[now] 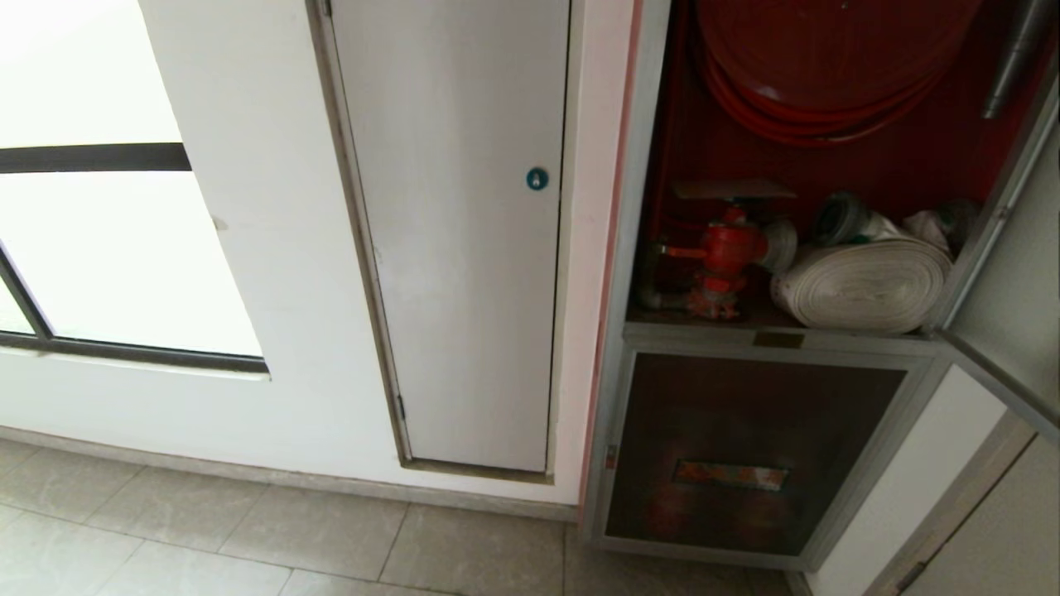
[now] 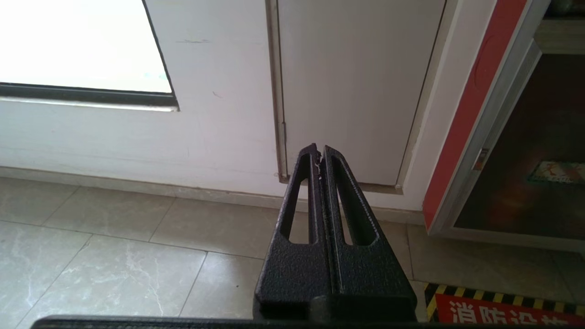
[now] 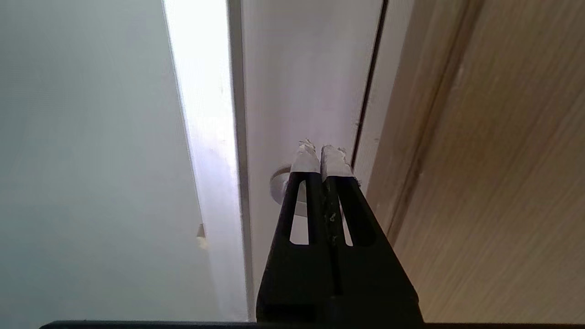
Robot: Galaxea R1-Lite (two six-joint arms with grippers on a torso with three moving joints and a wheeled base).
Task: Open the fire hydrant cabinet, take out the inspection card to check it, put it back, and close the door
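Both end effectors are empty and pinched shut, the right end effector [image 3: 322, 153] nearer the swung-open silver-framed glass door [image 1: 1006, 248] at far right, left of which stands the red-lined fire hydrant cabinet [image 1: 638, 248], while the left end effector [image 2: 319, 153] hangs parked over the floor.

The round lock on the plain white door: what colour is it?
Blue-teal lock, clearest in the head view.

Daylight from window [image 1: 99, 248] blown out white; cabinet interior [image 1: 828, 174] dim, soft; right-wrist view hazy.
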